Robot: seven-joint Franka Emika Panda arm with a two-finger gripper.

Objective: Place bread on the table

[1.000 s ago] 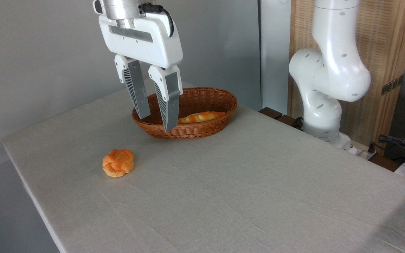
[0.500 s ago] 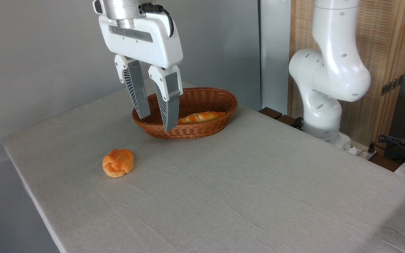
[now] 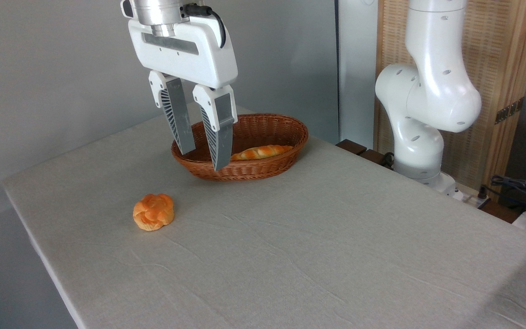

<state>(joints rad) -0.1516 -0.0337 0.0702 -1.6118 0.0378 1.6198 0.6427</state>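
Evidently bread (image 3: 153, 218) lay on table (image 3: 290, 256); looked light, squashy, best pinched gently across sides. Gripper (image 3: 201, 157) hung empty, jaws parted.

One bun (image 3: 153, 212), one striped loaf (image 3: 261, 151), one wicker basket (image 3: 286, 132), one table (image 3: 336, 237), one gripper (image 3: 201, 157).

- The bun (image 3: 153, 211) lies on the table (image 3: 318, 256), toward its left side, apart from everything else.
- The basket (image 3: 267, 132) stands on the table behind the bun and to its right, near the far edge.
- A loaf (image 3: 261, 151) lies in the basket.
- The gripper (image 3: 202, 160) hangs above the table, before the basket's left end.
- The arm's base (image 3: 420, 151) stands right of the table's far end.
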